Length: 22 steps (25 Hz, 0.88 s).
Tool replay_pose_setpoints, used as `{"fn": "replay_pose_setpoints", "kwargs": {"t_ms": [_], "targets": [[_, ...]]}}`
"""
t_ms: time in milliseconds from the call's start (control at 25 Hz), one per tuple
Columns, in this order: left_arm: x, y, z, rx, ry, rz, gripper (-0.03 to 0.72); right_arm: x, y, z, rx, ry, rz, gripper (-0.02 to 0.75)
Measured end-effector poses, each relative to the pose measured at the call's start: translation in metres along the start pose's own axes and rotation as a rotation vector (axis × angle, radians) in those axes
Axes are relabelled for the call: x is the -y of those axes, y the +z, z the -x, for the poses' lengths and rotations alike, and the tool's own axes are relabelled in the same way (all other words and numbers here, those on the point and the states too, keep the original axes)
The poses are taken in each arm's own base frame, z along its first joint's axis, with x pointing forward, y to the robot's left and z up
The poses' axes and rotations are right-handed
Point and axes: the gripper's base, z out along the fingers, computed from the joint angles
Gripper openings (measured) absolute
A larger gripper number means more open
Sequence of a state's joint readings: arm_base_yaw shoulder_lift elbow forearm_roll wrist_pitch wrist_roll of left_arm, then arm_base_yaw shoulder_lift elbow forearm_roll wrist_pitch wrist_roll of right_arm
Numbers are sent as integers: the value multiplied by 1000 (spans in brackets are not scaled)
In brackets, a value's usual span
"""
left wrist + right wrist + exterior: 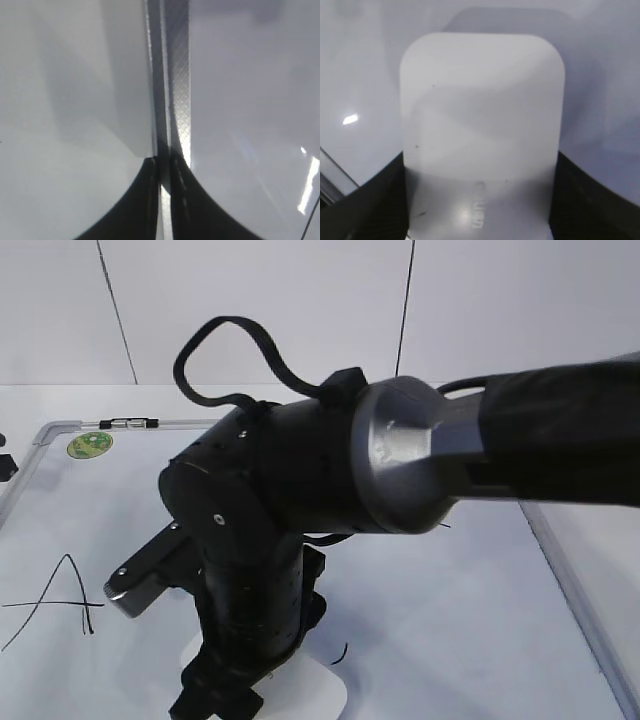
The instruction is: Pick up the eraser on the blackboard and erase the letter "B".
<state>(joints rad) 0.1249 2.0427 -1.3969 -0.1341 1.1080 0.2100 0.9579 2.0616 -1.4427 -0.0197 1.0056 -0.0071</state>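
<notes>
The white eraser (482, 115) sits flat on the blackboard (450, 640), and my right gripper (480, 200) is shut on it, one black jaw on each long side. In the exterior view the right arm fills the middle, and the gripper (215, 690) holds the eraser (320, 685) at the bottom edge. The letter "B" is hidden behind the arm; only a short black stroke (340, 652) shows beside the eraser. My left gripper (162, 160) is shut and empty, right above the board's grey frame (175, 75).
A black "A" (60, 595) is drawn at the board's left. A green sticker (90, 445) and a small black-and-silver marker (130, 423) lie at the far left corner. The board's right frame (580, 610) runs down the right side.
</notes>
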Motion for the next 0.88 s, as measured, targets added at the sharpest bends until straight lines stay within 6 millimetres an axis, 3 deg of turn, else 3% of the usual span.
{"fn": "replay_pose_setpoints", "kwargs": {"t_ms": [640, 880], "targets": [[0, 0, 0, 0, -13, 15, 13, 19, 1, 0, 35, 146, 53, 519], [0, 0, 0, 0, -19, 15, 13, 24, 4, -20, 147, 214, 25, 519]]}}
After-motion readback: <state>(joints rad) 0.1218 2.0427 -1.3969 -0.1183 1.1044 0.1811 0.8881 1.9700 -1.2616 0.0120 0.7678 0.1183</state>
